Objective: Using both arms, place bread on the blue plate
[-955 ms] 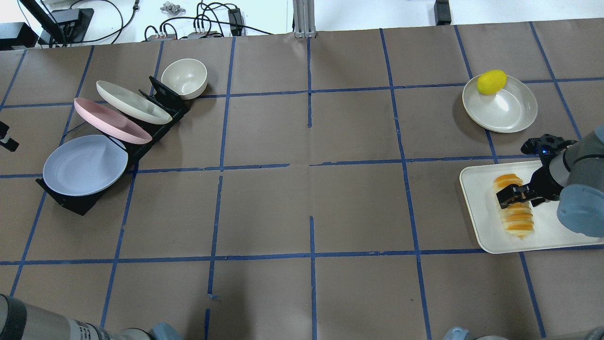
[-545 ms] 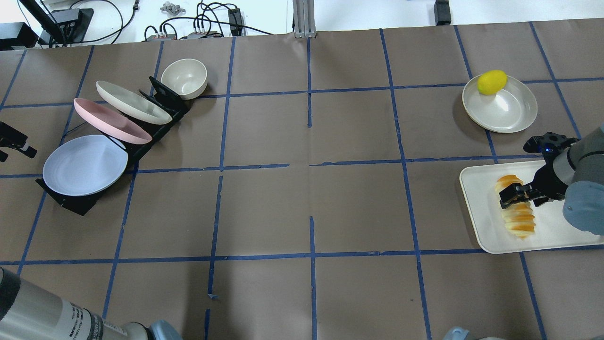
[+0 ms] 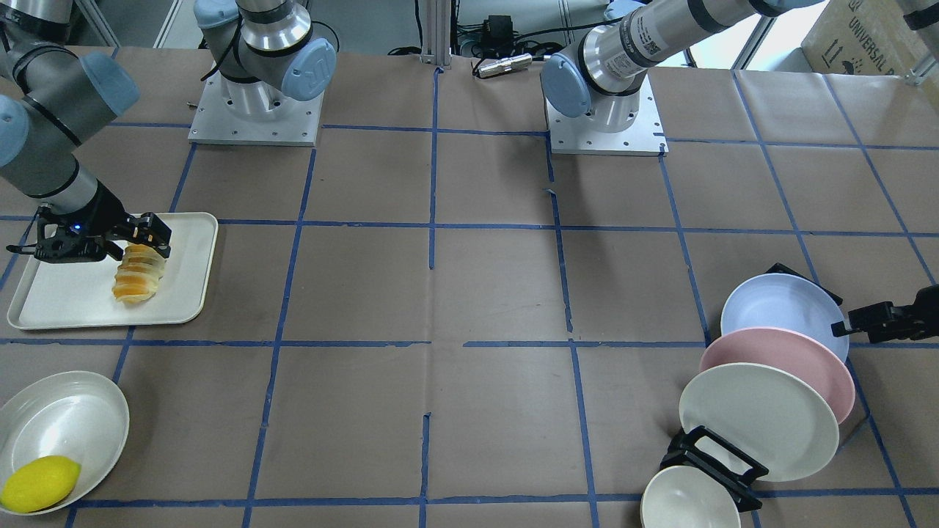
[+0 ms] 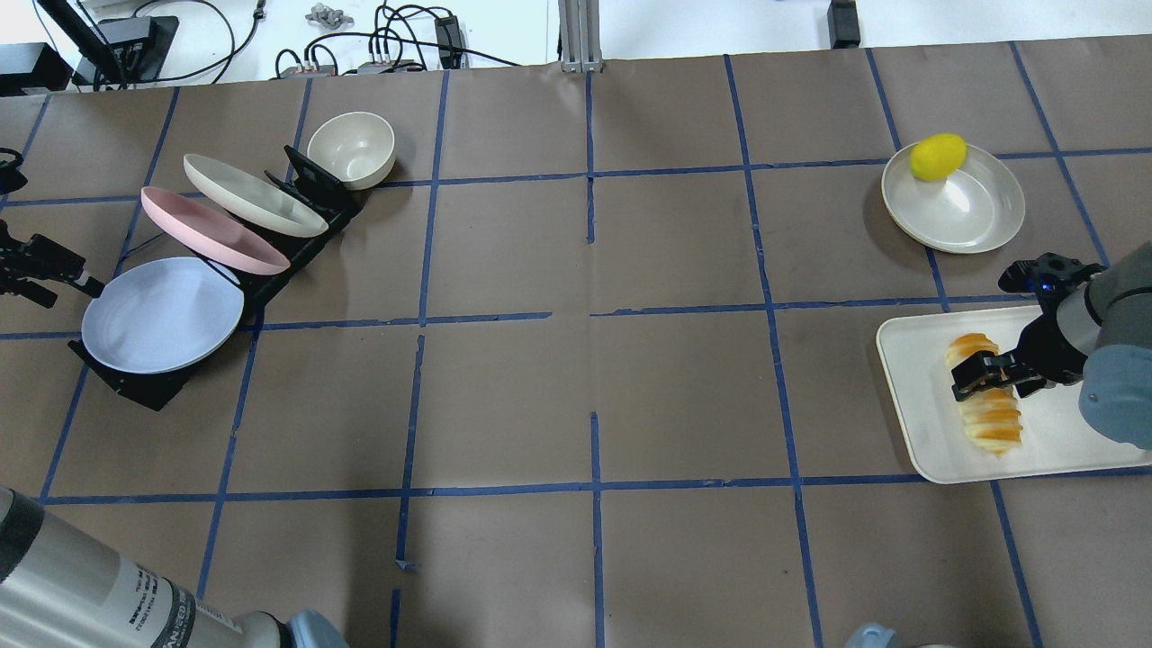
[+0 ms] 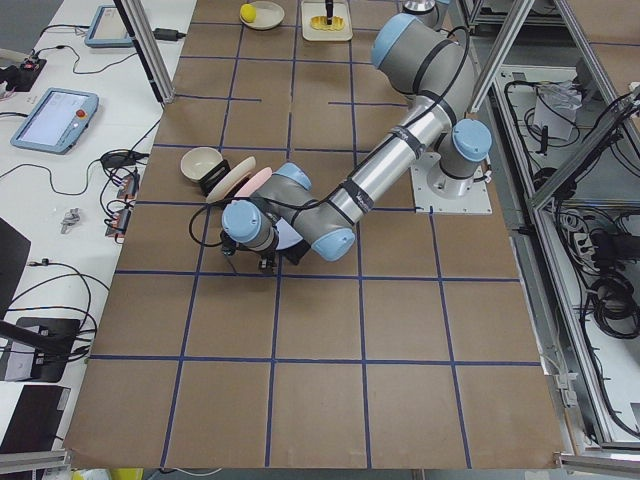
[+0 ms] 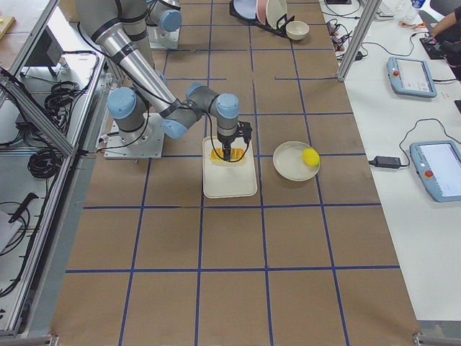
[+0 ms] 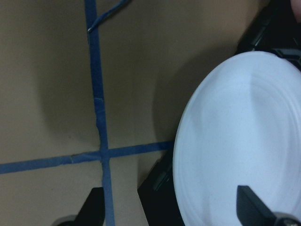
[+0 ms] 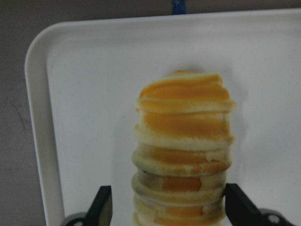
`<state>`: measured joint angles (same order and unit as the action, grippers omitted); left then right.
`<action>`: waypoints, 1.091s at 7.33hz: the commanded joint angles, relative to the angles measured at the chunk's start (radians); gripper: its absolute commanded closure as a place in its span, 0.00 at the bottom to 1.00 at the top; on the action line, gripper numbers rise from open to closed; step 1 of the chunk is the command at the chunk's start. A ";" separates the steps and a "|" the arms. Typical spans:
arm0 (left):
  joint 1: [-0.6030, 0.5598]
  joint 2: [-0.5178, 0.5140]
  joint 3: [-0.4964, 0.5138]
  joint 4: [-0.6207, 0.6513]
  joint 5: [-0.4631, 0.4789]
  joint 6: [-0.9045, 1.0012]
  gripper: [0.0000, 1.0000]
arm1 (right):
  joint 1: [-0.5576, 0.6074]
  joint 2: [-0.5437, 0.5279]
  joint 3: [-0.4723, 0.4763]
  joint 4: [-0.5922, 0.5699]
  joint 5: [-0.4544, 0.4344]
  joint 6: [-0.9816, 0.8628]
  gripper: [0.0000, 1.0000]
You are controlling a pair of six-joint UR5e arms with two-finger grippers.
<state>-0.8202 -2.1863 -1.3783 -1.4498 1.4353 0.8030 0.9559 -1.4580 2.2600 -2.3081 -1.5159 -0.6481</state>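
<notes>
The bread (image 4: 988, 416) lies on a white tray (image 4: 1044, 445) at the right. My right gripper (image 4: 983, 373) is low over the loaf's middle. In the right wrist view a finger stands on each side of the bread (image 8: 183, 141) with a small gap on the left, so the right gripper (image 8: 171, 207) is open. The blue plate (image 4: 162, 315) leans in the front slot of a black rack. My left gripper (image 4: 83, 282) is open at the plate's left rim. In the left wrist view the edge of the plate (image 7: 244, 141) lies between the fingers.
A pink plate (image 4: 211, 229) and a cream plate (image 4: 252, 193) stand in the rack (image 4: 310, 184) behind the blue one. A cream bowl (image 4: 351, 148) sits beyond it. A yellow lemon (image 4: 938, 156) lies on a cream plate (image 4: 972, 211) beyond the tray.
My left gripper has come in from the left edge to the blue plate's rim. My right gripper has stayed over the bread, shifting only slightly.
</notes>
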 commanded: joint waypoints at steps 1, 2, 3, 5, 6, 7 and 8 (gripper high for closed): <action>-0.004 -0.012 -0.016 0.000 -0.004 -0.007 0.60 | 0.000 0.002 -0.002 -0.004 0.005 -0.011 0.32; -0.004 -0.010 -0.013 -0.001 -0.004 -0.016 0.87 | 0.000 0.004 -0.004 -0.005 -0.006 -0.040 0.65; -0.005 -0.010 -0.010 -0.003 -0.006 -0.021 0.98 | 0.000 0.002 -0.004 -0.011 -0.007 -0.080 0.93; -0.005 -0.006 0.007 -0.007 -0.003 -0.024 0.99 | 0.000 0.001 0.006 -0.011 -0.007 -0.079 0.97; -0.007 0.002 0.014 -0.012 -0.003 -0.030 0.99 | 0.001 -0.007 0.003 -0.005 -0.009 -0.076 0.97; -0.007 0.011 0.027 -0.026 -0.001 -0.034 0.99 | 0.004 -0.018 -0.002 0.006 -0.012 -0.077 0.96; -0.007 0.029 0.041 -0.055 0.004 -0.033 0.99 | 0.007 -0.062 -0.004 0.038 -0.012 -0.080 0.96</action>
<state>-0.8266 -2.1741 -1.3527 -1.4787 1.4350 0.7712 0.9598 -1.4827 2.2593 -2.2983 -1.5266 -0.7261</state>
